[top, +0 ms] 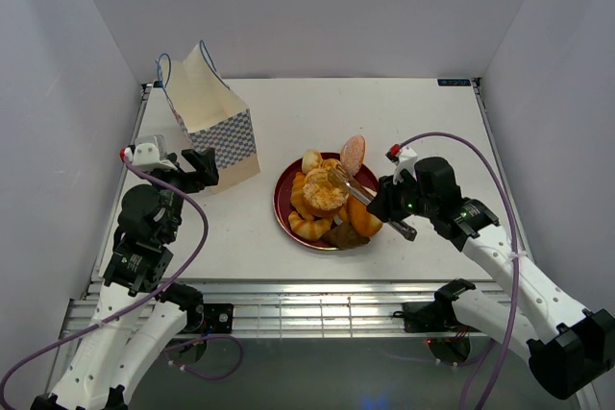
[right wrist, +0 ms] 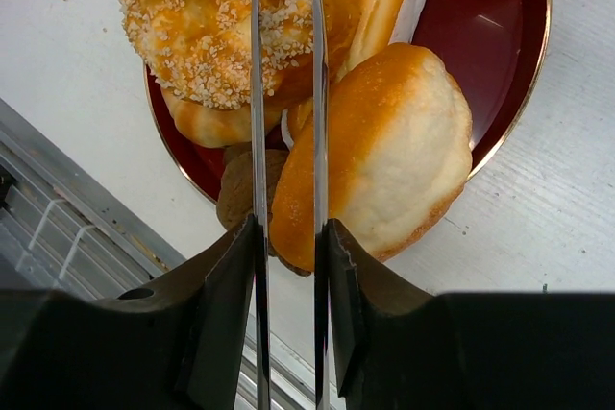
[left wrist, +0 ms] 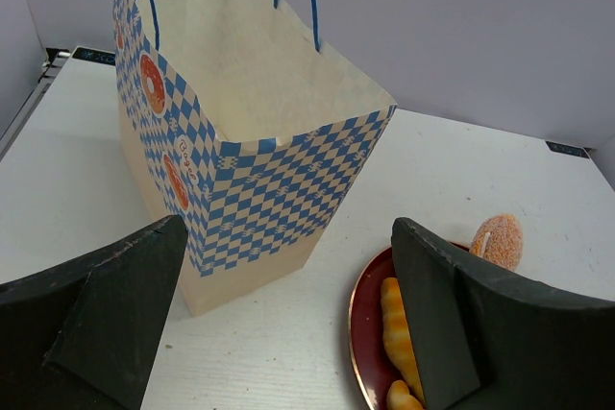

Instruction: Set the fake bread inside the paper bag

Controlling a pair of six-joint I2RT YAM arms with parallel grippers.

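The right hand (top: 373, 205), holding silver tongs with their tips at the piled bread (top: 322, 201), should pinch one piece squarely before lifting.

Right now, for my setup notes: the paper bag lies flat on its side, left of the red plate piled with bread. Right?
No: the paper bag stands upright, mouth open, as the left wrist view shows. It is indeed left of the red plate piled with bread.
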